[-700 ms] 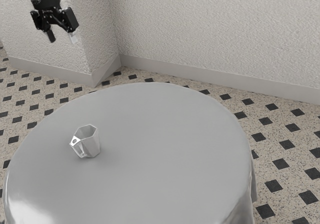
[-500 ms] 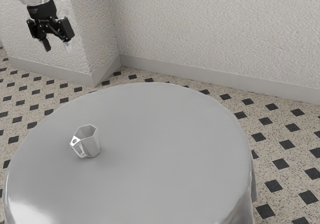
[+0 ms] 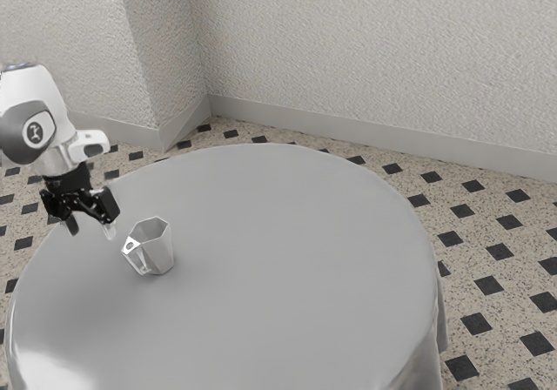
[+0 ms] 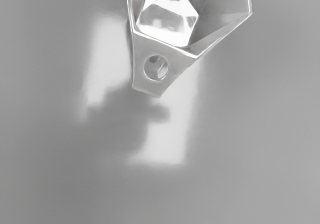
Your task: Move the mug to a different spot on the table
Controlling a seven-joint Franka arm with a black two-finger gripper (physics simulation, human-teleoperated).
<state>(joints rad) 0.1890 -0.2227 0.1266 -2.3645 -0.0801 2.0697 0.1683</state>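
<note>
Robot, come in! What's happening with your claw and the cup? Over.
Black two-finger gripper open, just short of the white faceted mug. Mug upright on round grey table. Nothing between them.

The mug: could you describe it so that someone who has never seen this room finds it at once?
A round grey table stands on a tiled floor. Toward its side at the exterior view's left stands the mug, upright, close beside the black gripper. It is white, with flat angular sides and a small handle.
</note>
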